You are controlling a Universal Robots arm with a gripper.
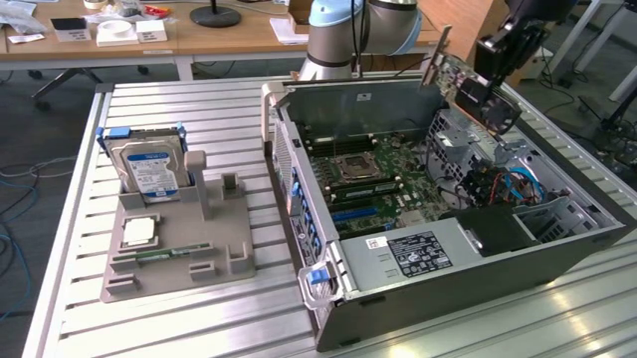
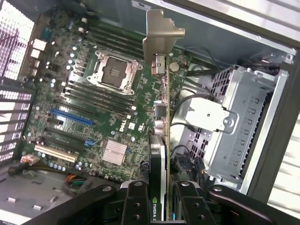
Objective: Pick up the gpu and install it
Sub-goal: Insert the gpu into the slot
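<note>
A slatted metal table (image 1: pixel 199 112) is carrying an open case (image 1: pixel 448 280), with office desks (image 1: pixel 239 41) behind. The gripper (image 2: pixel 159 204) is clamping the gpu (image 1: pixel 485 101) above the case, its long axis running away from the gripper, bracket (image 2: pixel 161 30) leading.

The black, silver-bracketed gpu (image 1: pixel 485 103) hangs tilted above the open computer case (image 1: pixel 478 277).

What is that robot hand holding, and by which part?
The hand grips the gpu, clamped across its flat faces at the end away from the silver bracket, above the open computer case.
</note>
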